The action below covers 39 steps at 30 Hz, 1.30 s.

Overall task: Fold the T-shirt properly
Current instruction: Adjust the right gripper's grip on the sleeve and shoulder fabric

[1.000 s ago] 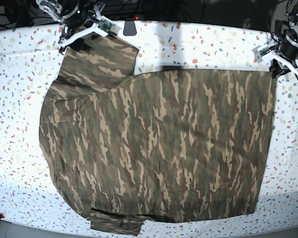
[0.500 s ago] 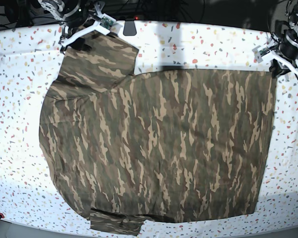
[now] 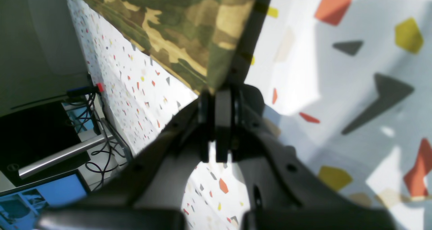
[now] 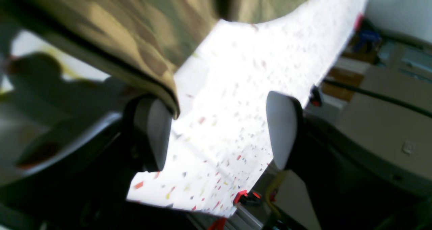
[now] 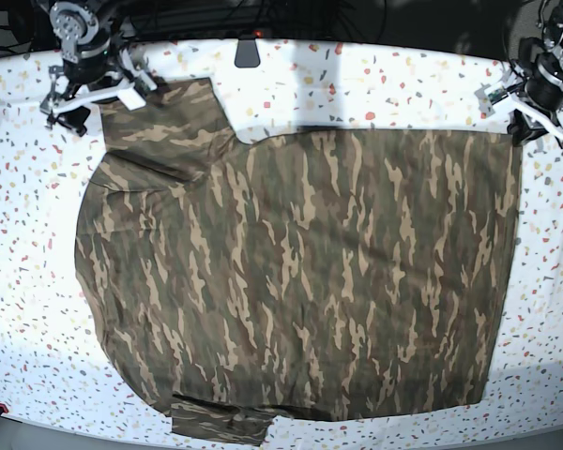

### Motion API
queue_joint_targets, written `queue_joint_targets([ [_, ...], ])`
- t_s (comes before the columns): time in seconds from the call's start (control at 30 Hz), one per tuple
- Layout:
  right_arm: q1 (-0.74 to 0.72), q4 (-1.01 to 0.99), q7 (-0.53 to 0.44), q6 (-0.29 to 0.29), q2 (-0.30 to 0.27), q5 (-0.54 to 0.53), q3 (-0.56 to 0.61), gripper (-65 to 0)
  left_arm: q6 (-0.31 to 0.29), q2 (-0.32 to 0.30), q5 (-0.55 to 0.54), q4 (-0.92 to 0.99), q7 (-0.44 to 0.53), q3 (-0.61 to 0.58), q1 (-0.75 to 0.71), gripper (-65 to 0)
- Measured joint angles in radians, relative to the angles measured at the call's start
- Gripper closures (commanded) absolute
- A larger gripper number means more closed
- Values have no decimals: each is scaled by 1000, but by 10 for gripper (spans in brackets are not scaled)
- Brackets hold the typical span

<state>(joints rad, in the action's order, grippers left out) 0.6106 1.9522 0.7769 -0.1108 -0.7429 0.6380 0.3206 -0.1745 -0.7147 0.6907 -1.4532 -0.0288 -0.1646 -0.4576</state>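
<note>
The T-shirt (image 5: 300, 272) lies spread flat across the speckled table (image 5: 375, 84), one sleeve reaching toward the far left corner of the base view and the other folded under at the near edge.

Left gripper (image 3: 217, 98): at the shirt's far hem corner, on the right of the base view. The wrist view shows its jaws pressed together with the corner of camouflage cloth pinched between them.

Right gripper (image 4: 216, 132): at the far sleeve, on the left of the base view. Its jaws stand wide apart. The sleeve's edge rests against one pale pad (image 4: 152, 135), while the other pad (image 4: 280, 128) stands clear of the cloth, with bare table showing between them.

No containers appear in any view.
</note>
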Motion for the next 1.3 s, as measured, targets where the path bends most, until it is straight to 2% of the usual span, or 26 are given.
queue_joint_targets([
  [0.1,5,0,-33,-74,10,-69,10,-414,1,-2,0,-1,18,0,-4,0],
  [0.27,3,3,-21,-135,4,-89,7,-414,0,0,0,-1,3,0,-2,0],
  [0.37,2,3,-20,-145,6,-93,7,-405,3,-1,0,-1,7,0,-3,0],
  [0.5,3,2,-37,-150,6,-100,7,-309,1,0,0,-1,6,0,-2,0],
  [0.67,5,2,-161,-157,6,-99,7,-305,0,0,0,-1,6,0,-2,0],
  [0.77,5,2,-231,-220,6,-94,7,-305,0,0,0,-1,6,0,-3,0],
  [0.87,4,2,-238,-251,6,-92,7,-305,0,0,0,-1,6,0,-2,0],
  [1.0,4,4,-237,-254,6,-92,7,-304,1,0,0,-1,7,0,-3,0],
  [1.07,4,4,-237,-254,6,-92,7,-276,0,0,0,-1,6,0,-2,0],
  [1.3,5,3,-231,-262,6,-101,7,-69,0,0,0,-1,6,0,-2,0],
])
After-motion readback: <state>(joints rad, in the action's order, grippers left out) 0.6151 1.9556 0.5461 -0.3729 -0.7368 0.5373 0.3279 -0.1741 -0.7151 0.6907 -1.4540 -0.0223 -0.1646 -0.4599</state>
